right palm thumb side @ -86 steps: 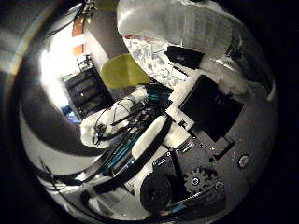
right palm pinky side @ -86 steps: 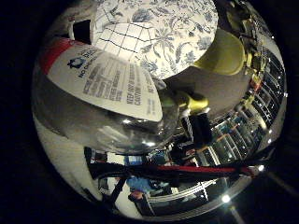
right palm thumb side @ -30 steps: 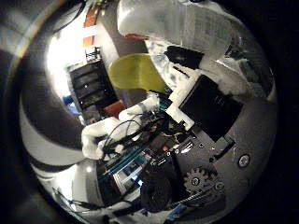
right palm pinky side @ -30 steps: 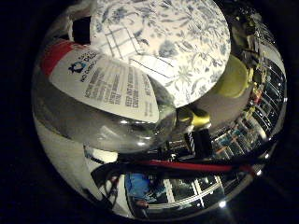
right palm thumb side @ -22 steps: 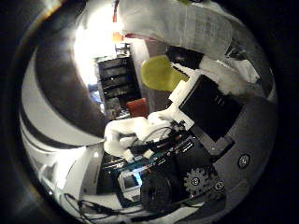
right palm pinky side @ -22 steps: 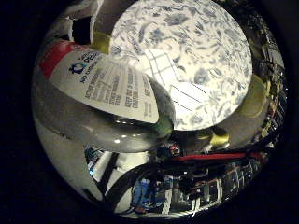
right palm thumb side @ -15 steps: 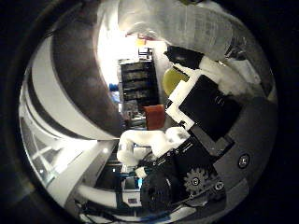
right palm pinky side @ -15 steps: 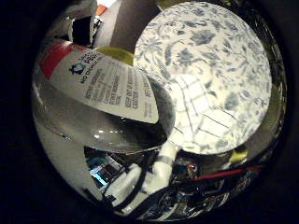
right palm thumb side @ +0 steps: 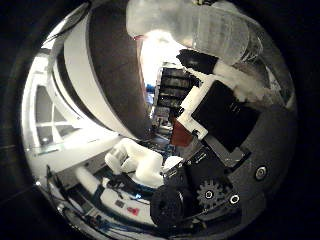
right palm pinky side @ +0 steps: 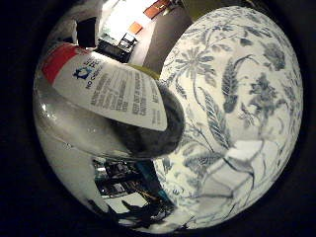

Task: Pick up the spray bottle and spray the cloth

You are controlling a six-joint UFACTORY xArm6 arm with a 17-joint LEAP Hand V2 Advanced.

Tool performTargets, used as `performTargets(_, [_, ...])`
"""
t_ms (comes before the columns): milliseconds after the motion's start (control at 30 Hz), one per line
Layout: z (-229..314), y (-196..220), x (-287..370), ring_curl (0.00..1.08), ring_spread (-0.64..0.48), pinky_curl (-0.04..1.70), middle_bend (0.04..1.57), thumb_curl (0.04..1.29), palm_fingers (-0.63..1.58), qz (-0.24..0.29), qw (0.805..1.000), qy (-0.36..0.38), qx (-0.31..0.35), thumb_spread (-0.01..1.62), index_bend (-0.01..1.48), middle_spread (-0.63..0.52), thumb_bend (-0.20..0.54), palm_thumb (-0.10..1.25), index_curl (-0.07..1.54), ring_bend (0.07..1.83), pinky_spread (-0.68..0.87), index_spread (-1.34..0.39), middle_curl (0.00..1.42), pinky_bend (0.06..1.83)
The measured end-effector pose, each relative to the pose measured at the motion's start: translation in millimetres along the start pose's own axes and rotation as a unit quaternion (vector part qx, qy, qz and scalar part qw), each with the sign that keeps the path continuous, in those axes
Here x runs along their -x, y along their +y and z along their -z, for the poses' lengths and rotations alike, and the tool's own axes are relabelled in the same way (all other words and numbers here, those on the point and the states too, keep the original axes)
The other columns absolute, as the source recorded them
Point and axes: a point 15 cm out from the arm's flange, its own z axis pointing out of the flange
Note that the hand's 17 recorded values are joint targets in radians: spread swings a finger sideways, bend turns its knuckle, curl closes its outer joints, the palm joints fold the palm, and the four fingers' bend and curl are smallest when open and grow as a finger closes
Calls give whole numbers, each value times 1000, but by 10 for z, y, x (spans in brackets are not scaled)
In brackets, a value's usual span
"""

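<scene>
The spray bottle (right palm pinky side: 109,99), clear with a white and red label, lies right against my palm and fills much of the right little finger side palm view. It also shows in the right thumb side palm view (right palm thumb side: 200,30), where my hand (right palm thumb side: 225,110) has white and black fingers curled round it. The white checked cloth (right palm pinky side: 242,168) lies on a table on top of a blue-flowered tablecloth (right palm pinky side: 237,89), beyond the bottle and away from it.
My white arm (right palm thumb side: 140,160) reaches in behind the hand. Dark shelving (right palm thumb side: 180,90) stands at the back of the room, and bright windows (right palm thumb side: 45,110) are off to one side.
The whole picture has swung: the camera turned with the hand, so the flowered table and checked cloth now fill more of the view. The bottle stays fixed against the palm.
</scene>
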Motion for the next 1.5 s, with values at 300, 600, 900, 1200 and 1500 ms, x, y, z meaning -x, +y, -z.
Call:
performTargets(300, [-173,2,-362,546,-141,1082,1297,714,1242,-9,1000,18,2,1077,1173,-80,-13,1047,622,1430,-228,-165,544,1047])
performTargets(600, [6,-78,-456,533,-142,1027,1281,688,1197,-1,999,25,-30,970,1067,-48,-34,912,606,1400,-251,-147,537,1024])
performTargets(900, [57,0,-424,504,-157,846,998,635,638,18,999,32,-11,840,357,-82,-27,864,500,1299,-411,-297,486,957])
performTargets(1200, [144,82,-340,340,-15,693,645,516,34,36,997,58,22,991,340,-31,-28,758,425,797,236,-426,369,617])
performTargets(1500, [314,53,-88,256,147,483,454,447,59,72,993,91,38,998,172,71,-26,740,352,533,440,-347,325,459])
